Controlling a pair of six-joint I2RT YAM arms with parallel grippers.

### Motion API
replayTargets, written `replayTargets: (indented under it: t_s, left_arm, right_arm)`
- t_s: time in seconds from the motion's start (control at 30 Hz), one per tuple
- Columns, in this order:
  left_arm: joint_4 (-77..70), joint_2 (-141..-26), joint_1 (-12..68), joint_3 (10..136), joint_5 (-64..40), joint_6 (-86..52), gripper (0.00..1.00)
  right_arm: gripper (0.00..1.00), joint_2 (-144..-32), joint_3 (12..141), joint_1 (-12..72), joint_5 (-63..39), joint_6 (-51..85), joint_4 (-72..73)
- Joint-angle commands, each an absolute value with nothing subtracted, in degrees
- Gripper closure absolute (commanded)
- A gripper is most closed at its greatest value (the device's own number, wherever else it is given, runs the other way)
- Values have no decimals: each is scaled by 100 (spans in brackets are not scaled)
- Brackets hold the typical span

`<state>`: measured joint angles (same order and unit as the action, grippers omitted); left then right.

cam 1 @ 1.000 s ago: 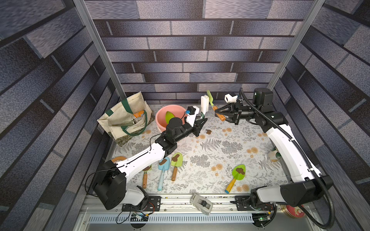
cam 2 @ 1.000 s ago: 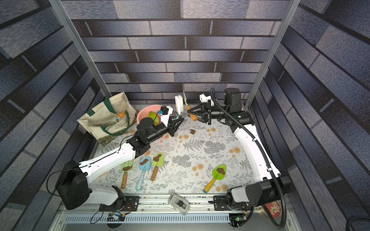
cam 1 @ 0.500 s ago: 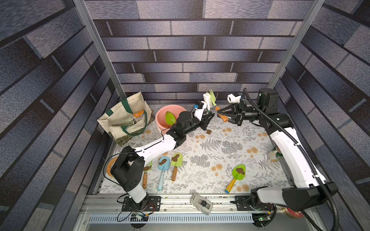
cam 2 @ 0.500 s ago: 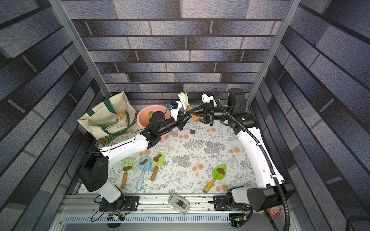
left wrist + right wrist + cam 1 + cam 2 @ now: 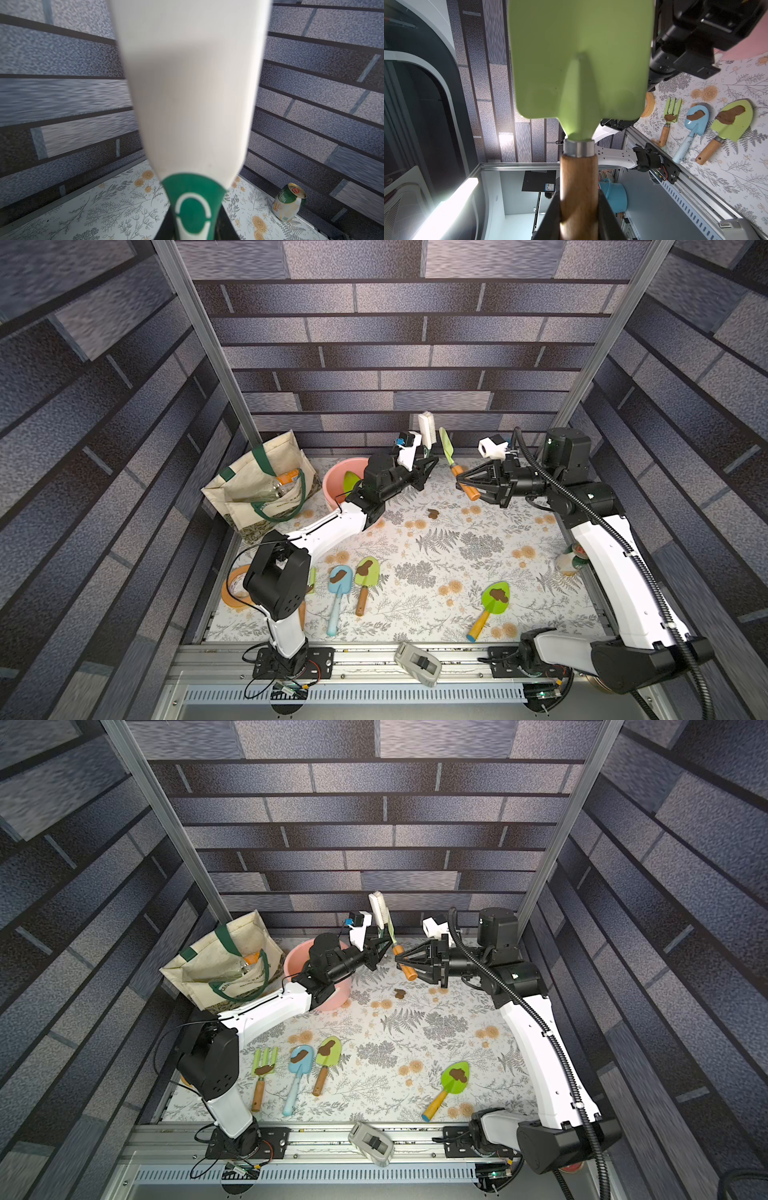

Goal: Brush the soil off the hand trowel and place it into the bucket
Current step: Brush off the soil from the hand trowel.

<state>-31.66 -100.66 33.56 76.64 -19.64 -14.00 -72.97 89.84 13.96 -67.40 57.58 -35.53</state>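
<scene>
- Hand trowel [image 5: 451,458] hangs above the back of the table [image 5: 436,572] in a top view. Its blade points up and the right tool [image 5: 459,477] pinches its orange handle. The left tool [image 5: 430,462] clamps the brush [image 5: 427,429]. The brush's white head now stands farther back than a second ago, just beside the blade, and the left arm has stretched further forward.
- In a top view the hand trowel [image 5: 398,949] shows edge-on, close by the brush [image 5: 378,907]. The bucket [image 5: 343,994] sits partly under the left arm, apart from the trowel. One blob of soil [image 5: 400,993] lies on the table below the two tools.
- Left wrist: the brush [image 5: 191,93] fills the middle with its white back. Its green handle is squeezed between the left tool's fingers [image 5: 226,225]. A can [image 5: 288,202] stands by the wall.
- Right wrist: the right tool's fingers [image 5: 608,218] press on the wooden handle of the hand trowel [image 5: 579,62]. The blade face toward the camera is plain green.
</scene>
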Motion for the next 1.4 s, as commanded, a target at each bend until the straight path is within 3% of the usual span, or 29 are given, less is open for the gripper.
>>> replayTargets:
  t_s: [0.0, 0.3, 0.43, 0.93, 1.37]
  left_arm:
    - [-2947, -9508, 3261, 7305, -1895, -1516, 100]
    - [-1808, -7641, 3217, 5979, -1115, -954, 100]
    - [-1623, -7237, 3233, 5699, -1078, -978, 100]
    - [-3059, -8352, 4349, 6199, -1184, -789, 100]
    - [-3296, -9028, 4157, 6834, -1682, -770, 100]
  right_arm:
    - [99, -7418, 9302, 1380, -6396, 4871, -4304]
    - [98, -8390, 9819, 1418, -5902, 3389, -5276]
    - [98, -8520, 9652, 1472, -6326, 3851, -4453]
    - [94, -8190, 9403, 1611, -6993, 5156, -3579]
    - [94, -8039, 9466, 1739, -7111, 5221, -3801]
